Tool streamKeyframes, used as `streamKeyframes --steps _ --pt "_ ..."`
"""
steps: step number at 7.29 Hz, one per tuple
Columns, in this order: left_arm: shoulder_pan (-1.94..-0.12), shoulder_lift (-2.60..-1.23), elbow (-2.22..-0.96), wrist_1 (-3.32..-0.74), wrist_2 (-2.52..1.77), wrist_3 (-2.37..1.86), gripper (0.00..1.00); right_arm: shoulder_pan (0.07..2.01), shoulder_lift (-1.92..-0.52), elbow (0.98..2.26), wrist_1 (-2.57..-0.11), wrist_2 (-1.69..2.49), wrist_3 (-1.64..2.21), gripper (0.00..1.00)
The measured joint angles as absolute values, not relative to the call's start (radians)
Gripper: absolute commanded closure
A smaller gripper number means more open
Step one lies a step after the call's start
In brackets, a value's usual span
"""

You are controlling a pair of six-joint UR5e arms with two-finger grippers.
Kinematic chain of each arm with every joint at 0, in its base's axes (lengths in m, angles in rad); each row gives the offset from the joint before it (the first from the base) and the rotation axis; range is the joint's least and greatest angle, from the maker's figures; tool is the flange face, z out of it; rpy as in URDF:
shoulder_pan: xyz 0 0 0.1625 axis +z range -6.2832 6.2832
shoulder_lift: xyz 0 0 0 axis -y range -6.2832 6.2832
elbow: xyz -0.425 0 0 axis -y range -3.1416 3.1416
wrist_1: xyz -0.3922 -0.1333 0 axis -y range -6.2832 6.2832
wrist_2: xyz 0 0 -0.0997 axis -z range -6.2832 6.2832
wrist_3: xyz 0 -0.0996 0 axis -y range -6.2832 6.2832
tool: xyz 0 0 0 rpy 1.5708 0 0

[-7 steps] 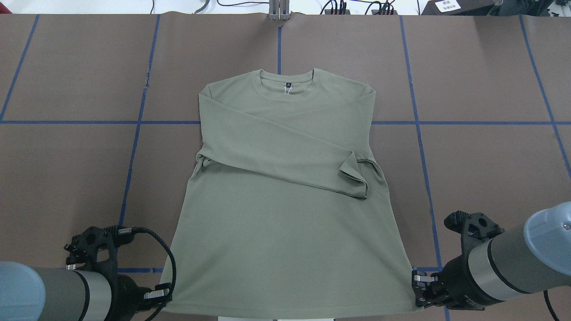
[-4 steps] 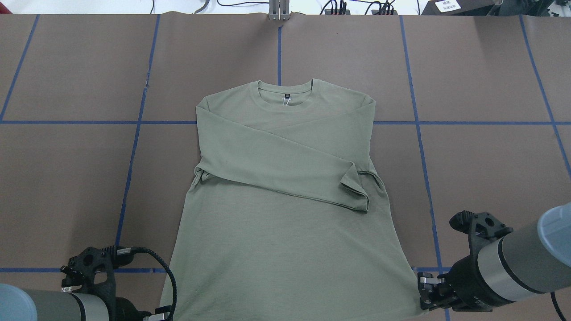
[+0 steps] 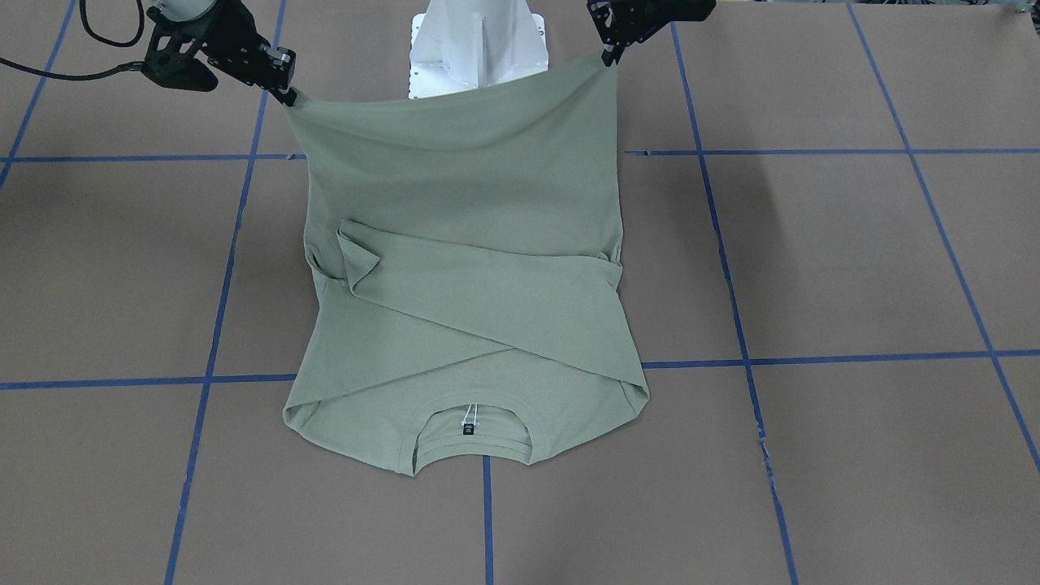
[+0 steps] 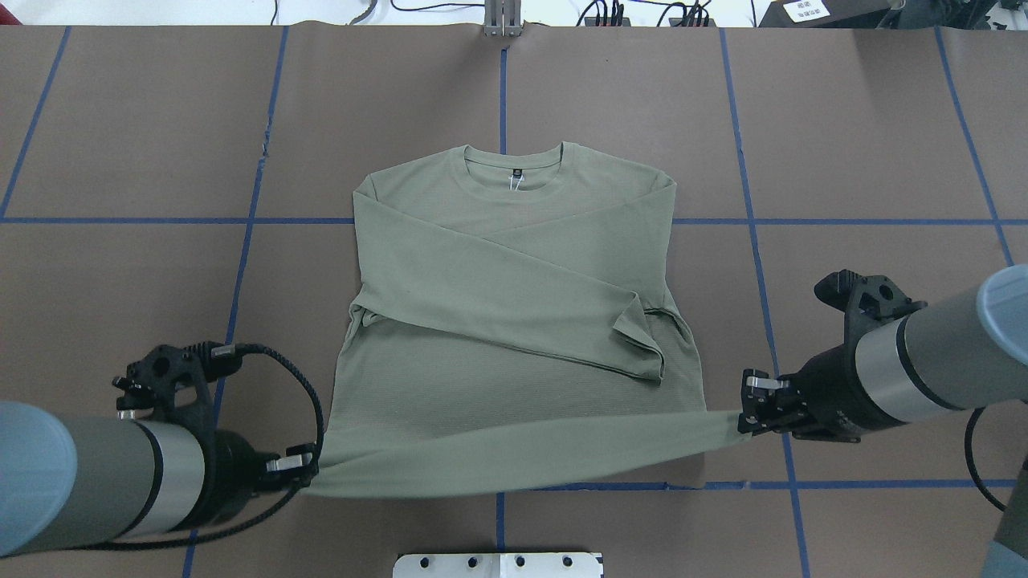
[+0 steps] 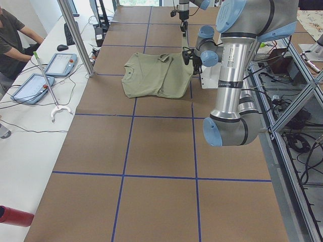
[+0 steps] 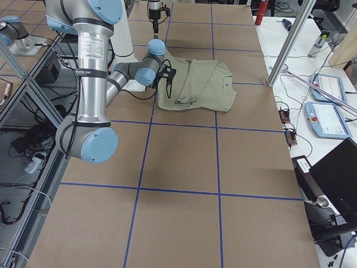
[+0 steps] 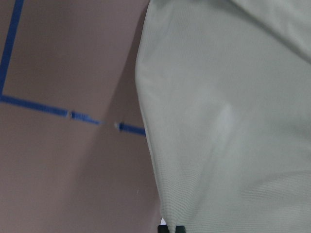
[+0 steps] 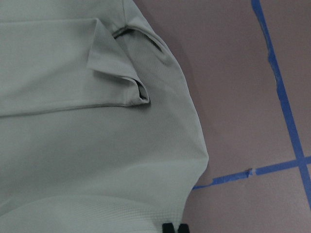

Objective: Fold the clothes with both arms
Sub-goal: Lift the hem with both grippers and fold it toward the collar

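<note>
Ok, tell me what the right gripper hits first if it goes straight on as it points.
The shirt it grips: the right gripper points nearly straight down, so it would push into that cloth first. Beyond, roughly in line, is the table top.

Brown table cover (image 4: 120, 120), blue tape grid (image 4: 161, 220). White pedestal base (image 3: 479, 49), front view, top centre. Left-end view: person (image 5: 12, 35) upper left, two pendants (image 5: 60, 64) beside, red cylinder (image 5: 12, 216) lower left.
</note>
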State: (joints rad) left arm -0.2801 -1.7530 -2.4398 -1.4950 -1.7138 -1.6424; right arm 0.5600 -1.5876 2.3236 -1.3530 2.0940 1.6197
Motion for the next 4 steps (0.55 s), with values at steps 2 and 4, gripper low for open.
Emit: streamKeyframes --steps 2,4 --pt "-0.428 -1.797 -2.365 -1.494 -1.768 -1.558 1.0 0.657 -1.533 2.287 -1.353 2.093 1.614 1.0" --pt "-0.531 -1.873 -2.28 -1.492 -1.789 -1.529 1.0 0.737 -1.444 2.205 -1.352 2.095 1.612 1.0"
